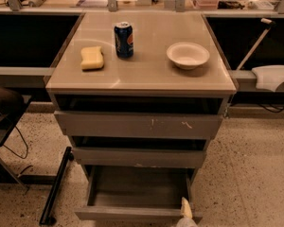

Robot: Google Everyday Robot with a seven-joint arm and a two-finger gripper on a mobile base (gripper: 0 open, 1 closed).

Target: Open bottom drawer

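Bottom drawer (132, 213) sits at 6 o'clock in the frame, lowest of three in the cabinet (61, 122). It is pulled out toward the camera. The grey tray inside is exposed, and its flat front has no handle.

Hand (185, 208) is at 5 o'clock of that drawer, at the right end of the front lip. Only a pale tip shows, poking up from the bottom edge of the frame. It overlaps the lip, but contact is not clear. I can't tell whether the hand is spread wide, narrow or gripping anything, because most of it is cut off.

Above the drawer, toward 12 o'clock:
- Middle drawer front (139, 157) is grey, with a dark gap above it.
- Top drawer front (132, 125) is the widest, with pale scratch marks right of centre and a dark gap above it as well.

On the table (142, 77), a tan top:
- Blue can (124, 40) is upright, at roughly 11 o'clock from the top's centre.
- Yellow sponge (92, 58) lies flat at 9 o'clock, just beside the can and not touching it.
- White bowl (188, 55) is upright at 3 o'clock, well apart from the can.

The floor (246, 174) is speckled. A black bar (57, 186) lies on it at 9 o'clock of the open drawer, near the cabinet's left side.
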